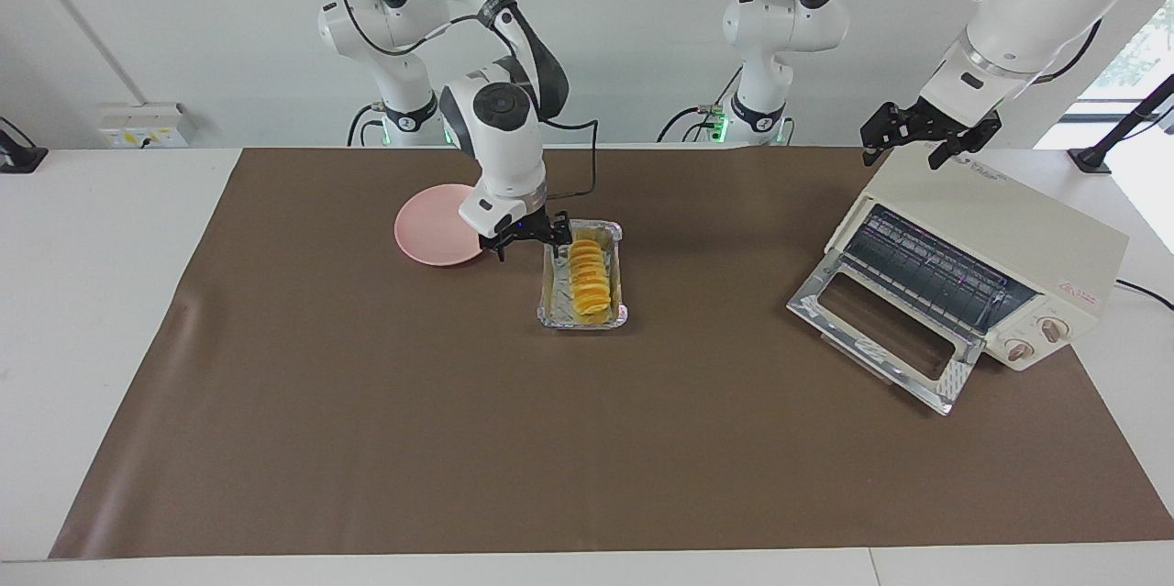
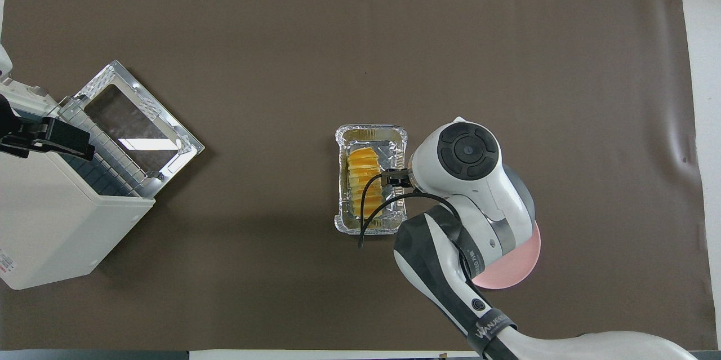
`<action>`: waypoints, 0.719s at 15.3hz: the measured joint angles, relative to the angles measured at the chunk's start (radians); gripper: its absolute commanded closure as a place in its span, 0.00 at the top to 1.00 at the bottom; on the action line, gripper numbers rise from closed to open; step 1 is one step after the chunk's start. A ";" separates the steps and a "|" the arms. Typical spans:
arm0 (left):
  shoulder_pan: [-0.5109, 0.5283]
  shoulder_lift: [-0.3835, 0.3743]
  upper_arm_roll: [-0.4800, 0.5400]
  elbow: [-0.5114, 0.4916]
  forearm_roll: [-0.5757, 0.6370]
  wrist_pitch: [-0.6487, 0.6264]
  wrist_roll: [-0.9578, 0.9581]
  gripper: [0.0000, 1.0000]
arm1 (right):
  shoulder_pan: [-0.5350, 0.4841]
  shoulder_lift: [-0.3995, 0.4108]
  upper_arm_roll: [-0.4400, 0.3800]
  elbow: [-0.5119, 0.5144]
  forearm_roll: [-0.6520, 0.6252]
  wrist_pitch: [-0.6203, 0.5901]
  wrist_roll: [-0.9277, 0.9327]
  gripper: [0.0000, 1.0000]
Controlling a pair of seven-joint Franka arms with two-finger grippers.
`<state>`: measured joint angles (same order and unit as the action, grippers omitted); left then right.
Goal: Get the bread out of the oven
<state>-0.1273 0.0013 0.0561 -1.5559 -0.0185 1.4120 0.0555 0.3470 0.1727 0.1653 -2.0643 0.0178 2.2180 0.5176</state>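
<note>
The bread (image 1: 588,281) is a ridged golden-yellow loaf lying in a crinkled foil tray (image 1: 550,288) at the middle of the table, outside the oven; it also shows in the overhead view (image 2: 360,175). The cream-white oven (image 1: 1009,233) stands at the left arm's end with its glass door (image 1: 885,329) dropped open and its wire rack bare. My right gripper (image 1: 530,247) is open and low over the tray's long side, between the loaf and the pink plate. My left gripper (image 1: 922,138) hangs open over the oven's top.
A pink plate (image 1: 431,236) lies beside the tray toward the right arm's end, partly under the right arm in the overhead view (image 2: 510,272). A brown mat (image 1: 587,439) covers the table. The oven (image 2: 50,225) sits at an angle, its door (image 2: 138,123) pointing toward the table's middle.
</note>
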 measured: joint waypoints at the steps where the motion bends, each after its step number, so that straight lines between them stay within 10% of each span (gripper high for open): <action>1: 0.001 0.000 0.000 0.000 0.000 0.000 0.000 1.00 | 0.000 0.009 0.000 -0.011 0.000 0.021 0.020 1.00; 8: 0.002 0.000 -0.001 0.000 0.000 0.000 0.000 1.00 | 0.032 0.076 0.004 -0.039 0.000 0.121 0.117 0.94; 9: 0.002 0.000 -0.001 0.000 0.000 0.000 0.000 1.00 | 0.038 0.078 0.004 -0.039 0.000 0.122 0.123 0.75; 11: 0.002 0.000 -0.002 0.000 0.000 0.000 0.000 1.00 | 0.039 0.079 0.004 -0.041 0.000 0.122 0.125 0.00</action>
<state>-0.1254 0.0013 0.0545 -1.5559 -0.0185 1.4120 0.0555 0.3863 0.2515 0.1694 -2.1056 0.0179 2.3396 0.6424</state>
